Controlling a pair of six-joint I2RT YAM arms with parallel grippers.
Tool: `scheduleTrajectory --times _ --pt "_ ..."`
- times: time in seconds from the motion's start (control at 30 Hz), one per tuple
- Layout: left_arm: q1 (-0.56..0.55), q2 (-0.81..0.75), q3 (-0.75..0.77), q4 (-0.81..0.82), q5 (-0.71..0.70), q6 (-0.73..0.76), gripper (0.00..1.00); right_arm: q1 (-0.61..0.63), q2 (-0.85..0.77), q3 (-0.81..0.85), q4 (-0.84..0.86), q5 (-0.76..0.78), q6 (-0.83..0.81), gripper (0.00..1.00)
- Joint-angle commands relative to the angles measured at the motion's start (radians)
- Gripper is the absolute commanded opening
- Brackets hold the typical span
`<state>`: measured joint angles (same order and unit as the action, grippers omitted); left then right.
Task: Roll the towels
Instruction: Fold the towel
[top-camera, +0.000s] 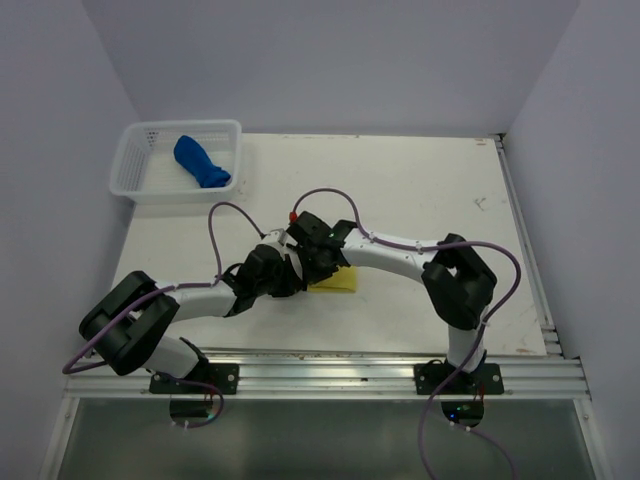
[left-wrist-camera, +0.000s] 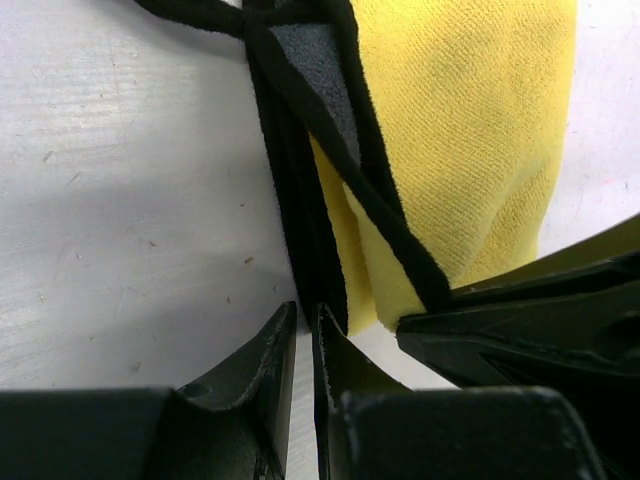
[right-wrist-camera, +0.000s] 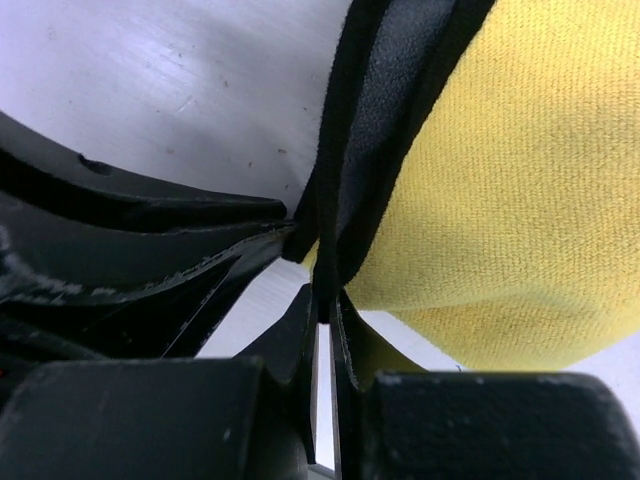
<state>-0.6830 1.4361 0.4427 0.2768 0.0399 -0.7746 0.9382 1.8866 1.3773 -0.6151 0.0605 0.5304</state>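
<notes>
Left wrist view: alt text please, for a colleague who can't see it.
A folded yellow towel with black edging lies on a white table, filling the upper right. At the bottom the left gripper is nearly closed on its black folded edge, and the right gripper reaches in from the right, pinching the near corner.

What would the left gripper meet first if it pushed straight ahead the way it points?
The bright yellow cloth towel with black edging: its folded edge sits right at the fingers of the left gripper, perhaps already touching.
</notes>
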Motion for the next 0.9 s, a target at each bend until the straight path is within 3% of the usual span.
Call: scheduleTrajectory --times 0.0,0.1,0.23,0.47,0.73,0.87 --pt "-0.001 -0.005 -0.025 -0.008 0.008 0.009 0.16 0.005 0.025 0.026 0.025 -0.007 0.010 0.06" --pt "-0.001 -0.011 -0.028 -0.013 0.008 0.012 0.16 0.007 0.035 0.026 0.034 -0.025 0.019 0.08" --pt "-0.003 -0.017 -0.027 -0.018 0.006 0.014 0.16 0.007 0.037 0.039 0.028 -0.027 0.025 0.28" --pt "-0.001 -0.031 -0.030 -0.027 -0.003 0.012 0.17 0.005 -0.070 0.023 0.018 0.047 0.037 0.49" --pt "0.000 -0.121 -0.045 -0.096 -0.035 0.014 0.18 -0.035 -0.179 -0.017 -0.031 0.150 0.051 0.52" --pt "0.000 -0.184 -0.038 -0.151 -0.103 0.031 0.20 -0.084 -0.254 -0.110 -0.017 0.157 0.069 0.45"
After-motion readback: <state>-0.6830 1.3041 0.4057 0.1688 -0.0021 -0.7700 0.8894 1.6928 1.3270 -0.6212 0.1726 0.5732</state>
